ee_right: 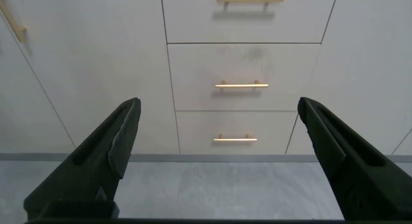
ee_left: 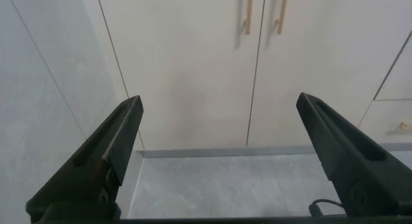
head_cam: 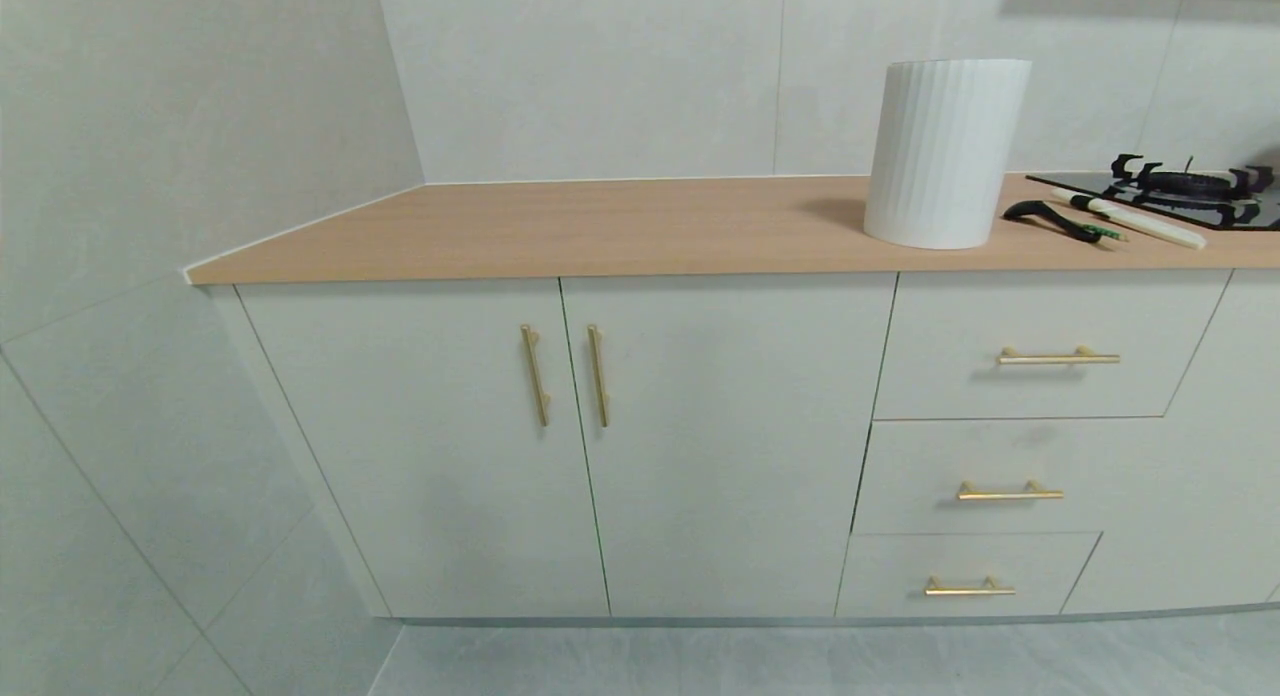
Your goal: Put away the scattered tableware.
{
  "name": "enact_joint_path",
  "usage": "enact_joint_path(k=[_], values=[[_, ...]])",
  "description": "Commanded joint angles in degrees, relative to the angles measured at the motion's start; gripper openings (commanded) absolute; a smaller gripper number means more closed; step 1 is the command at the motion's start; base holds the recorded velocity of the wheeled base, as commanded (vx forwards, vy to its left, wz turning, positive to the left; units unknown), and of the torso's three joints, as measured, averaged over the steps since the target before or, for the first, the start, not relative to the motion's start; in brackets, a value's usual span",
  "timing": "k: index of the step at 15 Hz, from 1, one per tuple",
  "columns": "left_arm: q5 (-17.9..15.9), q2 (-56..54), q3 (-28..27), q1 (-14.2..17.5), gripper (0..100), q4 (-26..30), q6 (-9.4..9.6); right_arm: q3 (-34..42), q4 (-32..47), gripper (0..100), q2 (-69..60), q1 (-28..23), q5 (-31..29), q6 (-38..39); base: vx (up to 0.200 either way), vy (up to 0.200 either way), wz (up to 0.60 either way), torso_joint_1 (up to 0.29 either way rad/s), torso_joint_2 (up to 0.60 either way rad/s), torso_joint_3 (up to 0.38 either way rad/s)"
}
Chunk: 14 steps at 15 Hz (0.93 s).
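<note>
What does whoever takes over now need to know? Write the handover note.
Left gripper: open, empty, held low facing the double cabinet doors.
Right gripper: open, empty, facing the three drawers, all shut.
Tableware: a black-handled utensil and a white-handled utensil lie on the counter, between the white ribbed holder and the stove.
Done: nothing visibly put away.
Left: pick up both utensils and stow them.

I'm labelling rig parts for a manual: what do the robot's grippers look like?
The left gripper and the right gripper look alike: each has two long, flat, matte black fingers tapering to blunt tips, with a shallow groove along them. No markings show.
</note>
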State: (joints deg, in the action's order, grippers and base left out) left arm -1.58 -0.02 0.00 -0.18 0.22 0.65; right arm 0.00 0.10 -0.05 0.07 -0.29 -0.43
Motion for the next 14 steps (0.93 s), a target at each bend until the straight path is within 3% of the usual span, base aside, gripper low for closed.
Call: enact_joint_path(k=[1,12,14], values=[[0.0,0.0,0.0,0.0,100,0.0,0.06,0.0,0.0,100,0.0,0.0,0.0,0.0,0.000,-0.200,0.00,-0.007,0.00,0.007],[0.0,0.0,0.0,0.0,100,0.0,-0.03,0.0,0.0,100,0.0,0.0,0.1,0.3,0.000,-0.200,0.00,0.004,0.00,0.001],[0.0,0.0,0.0,0.0,100,0.0,-0.21,0.0,0.0,100,0.0,0.0,0.1,0.3,0.000,0.000,0.00,0.000,0.00,0.000]])
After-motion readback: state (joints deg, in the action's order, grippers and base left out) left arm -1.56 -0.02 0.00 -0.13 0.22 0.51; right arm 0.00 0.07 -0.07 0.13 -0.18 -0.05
